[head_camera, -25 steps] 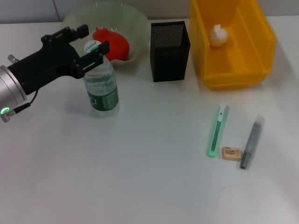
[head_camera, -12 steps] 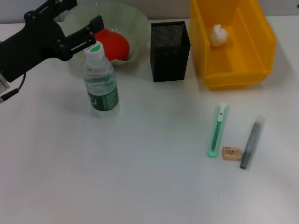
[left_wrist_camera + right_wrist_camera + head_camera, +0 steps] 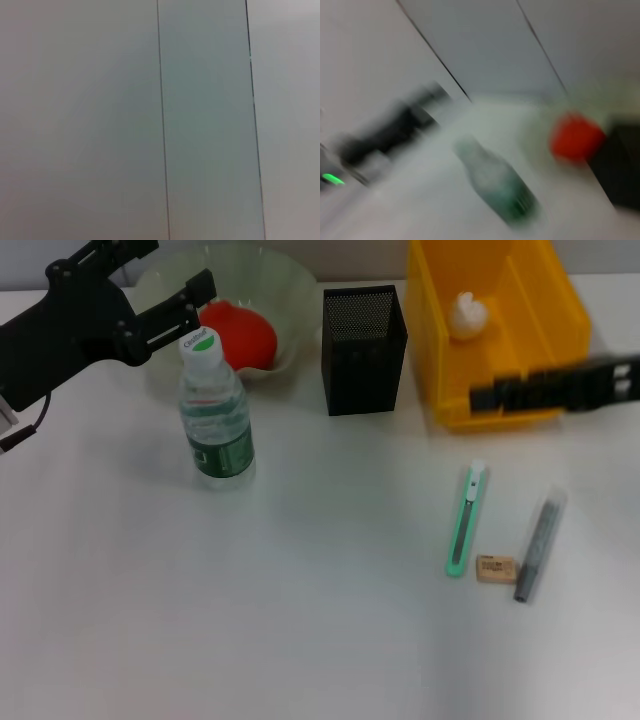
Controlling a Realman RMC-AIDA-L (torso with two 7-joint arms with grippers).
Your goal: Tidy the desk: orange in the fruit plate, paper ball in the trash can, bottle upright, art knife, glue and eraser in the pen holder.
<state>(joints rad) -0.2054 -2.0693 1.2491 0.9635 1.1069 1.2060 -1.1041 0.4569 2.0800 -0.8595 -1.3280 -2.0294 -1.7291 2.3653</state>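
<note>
The knife (image 3: 463, 519), eraser (image 3: 495, 568) and glue (image 3: 535, 544) are lying together on the desk, right of centre, well apart from the holder (image 3: 364, 336); these three look like all that is remaining. The orange (image 3: 240, 332) is sitting in the plate (image 3: 285, 280), the paper ball (image 3: 467, 313) in the bin (image 3: 557, 310), the bottle (image 3: 214, 415) standing upright. The right claw (image 3: 482, 395) is hovering above the knife, over the bin's near wall; I cannot tell its jaws. The left claw (image 3: 172, 292) is hanging open beside the bottle cap, gripping nothing.
</note>
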